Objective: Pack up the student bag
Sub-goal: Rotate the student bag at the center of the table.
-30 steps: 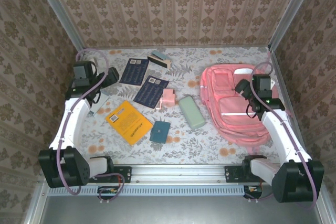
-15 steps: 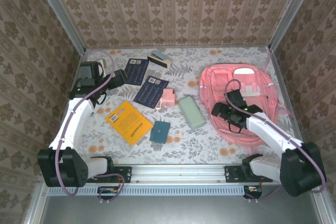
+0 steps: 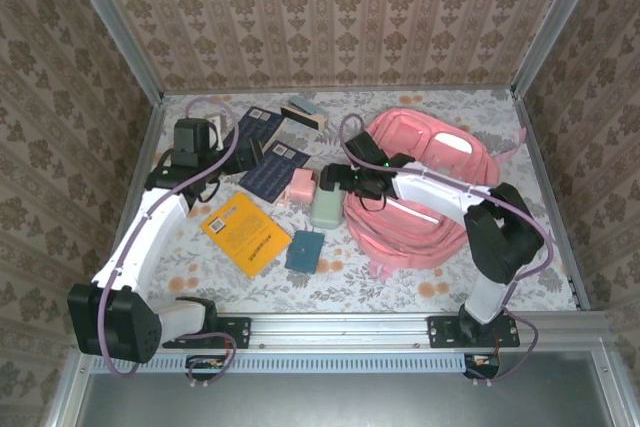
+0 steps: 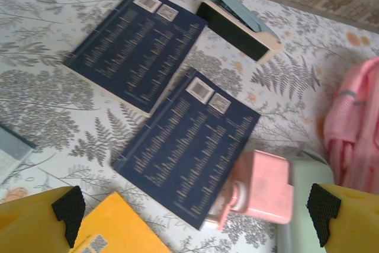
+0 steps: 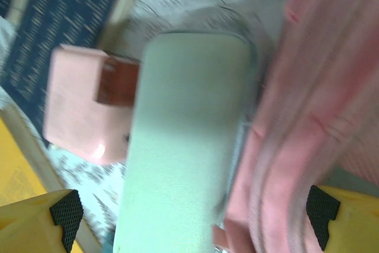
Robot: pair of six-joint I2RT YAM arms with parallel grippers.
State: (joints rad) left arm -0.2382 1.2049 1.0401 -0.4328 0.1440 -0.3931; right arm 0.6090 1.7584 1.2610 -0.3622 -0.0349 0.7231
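Left gripper [image 4: 195,211]: jaws spread wide, empty, above two navy notebooks [image 4: 186,146], with a yellow book [image 3: 245,232] on the near side. Centre: small pink box [image 4: 263,188] just beside a mint-green case [image 5: 183,140]; right gripper [image 5: 195,211], jaws wide apart and holding nothing, over that case. Right half of the table [image 3: 350,279]: student bag [image 3: 410,242], pink, left edge against the case.
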